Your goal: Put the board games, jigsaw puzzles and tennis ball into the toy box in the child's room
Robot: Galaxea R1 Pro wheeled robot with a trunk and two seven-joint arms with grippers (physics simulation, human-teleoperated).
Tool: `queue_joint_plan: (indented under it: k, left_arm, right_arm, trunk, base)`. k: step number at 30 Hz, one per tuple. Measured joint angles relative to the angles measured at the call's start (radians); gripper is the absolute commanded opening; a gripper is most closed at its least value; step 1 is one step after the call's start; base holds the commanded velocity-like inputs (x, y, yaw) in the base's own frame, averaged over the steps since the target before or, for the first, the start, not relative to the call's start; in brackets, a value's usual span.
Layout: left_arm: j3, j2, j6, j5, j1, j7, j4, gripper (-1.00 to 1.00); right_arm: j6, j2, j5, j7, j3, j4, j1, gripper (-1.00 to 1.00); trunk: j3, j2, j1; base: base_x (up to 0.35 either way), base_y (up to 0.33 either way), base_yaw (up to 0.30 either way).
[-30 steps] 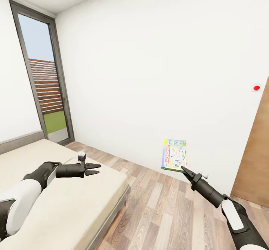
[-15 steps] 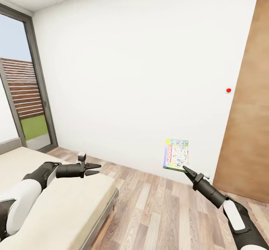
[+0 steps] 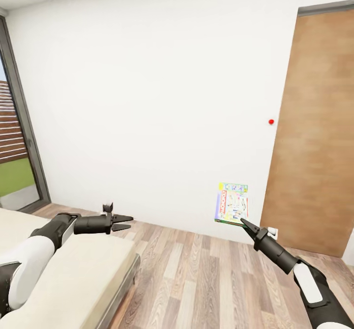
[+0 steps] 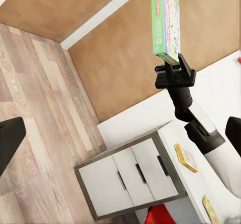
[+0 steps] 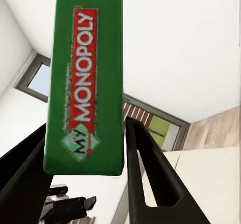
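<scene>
My right gripper [image 3: 243, 222] is shut on the lower edge of a board game [image 3: 231, 203], a green-edged Monopoly box held upright in the air in front of the white wall. The right wrist view shows the box's green side [image 5: 85, 78] clamped between the two fingers [image 5: 145, 174]. Over the bed's [image 3: 73, 270] corner hangs my left gripper [image 3: 125, 222], open and holding nothing. In the left wrist view the table [image 4: 198, 189] carries two flat bright toys [image 4: 186, 157] [image 4: 211, 210], too small to tell whether they are games or puzzles. The toy box and tennis ball are out of view.
A brown wooden door [image 3: 314, 132] stands at the right, with a small red dot [image 3: 271, 121] on the wall beside it. A tall window [image 3: 14, 171] is at the far left. Wood-plank floor [image 3: 196, 280] runs between bed and wall. A white drawer unit [image 4: 125, 179] and a red chair [image 4: 159, 216] sit under the table.
The camera has swung right: the window slid off to the left and the brown door came further into view. Both arms and the held box keep their places in the picture.
</scene>
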Motion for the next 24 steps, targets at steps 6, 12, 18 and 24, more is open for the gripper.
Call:
queue_joint_plan:
  k: [6, 12, 18, 24]
  left_arm:
    - [0.0, 0.0, 0.0, 0.0, 0.0, 0.0, 0.0, 1.0]
    - [0.0, 0.0, 0.001, 0.0, -0.001, 0.0, 0.0, 1.0]
    - [0.0, 0.0, 0.001, 0.0, -0.001, 0.0, 0.0, 1.0]
    - [0.0, 0.0, 0.001, -0.001, -0.001, 0.001, 0.0, 1.0]
  right_arm:
    - [0.0, 0.0, 0.0, 0.0, 0.0, 0.001, 0.0, -1.0]
    - [-0.001, 0.0, 0.0, 0.0, 0.0, 0.007, 0.0, -1.0]
    - [-0.001, 0.0, 0.001, -0.001, 0.0, 0.007, 0.0, -1.0]
    - [-0.001, 0.0, 0.001, -0.001, 0.0, 0.007, 0.0, -1.0]
  trunk:
    - [0.024, 0.042, -0.023]
    - [0.046, 0.083, -0.046]
    - [0.069, 0.125, -0.069]
    - [0.093, 0.167, -0.092]
  base:
    - [0.0, 0.0, -0.257]
    - [0.0, 0.0, -0.257]
    - [0.0, 0.0, -0.257]
    - [0.0, 0.0, -0.257]
